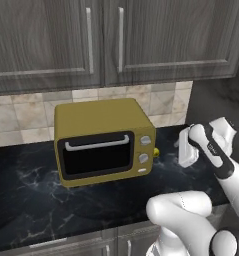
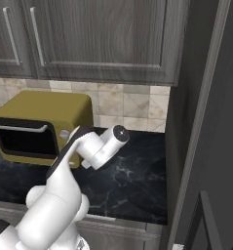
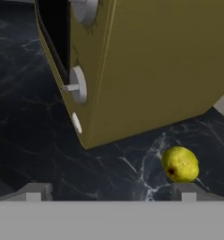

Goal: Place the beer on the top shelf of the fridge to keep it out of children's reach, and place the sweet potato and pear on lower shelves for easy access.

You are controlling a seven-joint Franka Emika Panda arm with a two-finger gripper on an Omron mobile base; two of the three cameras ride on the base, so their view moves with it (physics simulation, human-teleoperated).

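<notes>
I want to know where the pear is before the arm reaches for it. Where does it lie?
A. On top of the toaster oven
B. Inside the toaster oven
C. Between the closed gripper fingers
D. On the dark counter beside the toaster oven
D: the pear rests on the dark marble counter next to the side of the yellow toaster oven.

Pear [image 3: 180, 164] yellow-green, dark spot; toaster oven [image 1: 102, 140] mustard-yellow, grey knobs; counter [image 1: 31, 200] black, white-veined marble; cabinets [image 1: 111, 35] dark wood-grain.

Arm [image 1: 211, 150]: glossy white rounded shells, dark grey bands at joints, small pale marking on one band. Round dark cap behind the claw. Gripper [image 3: 111, 193]: two squared grey fingertips [image 3: 34, 192].
</notes>
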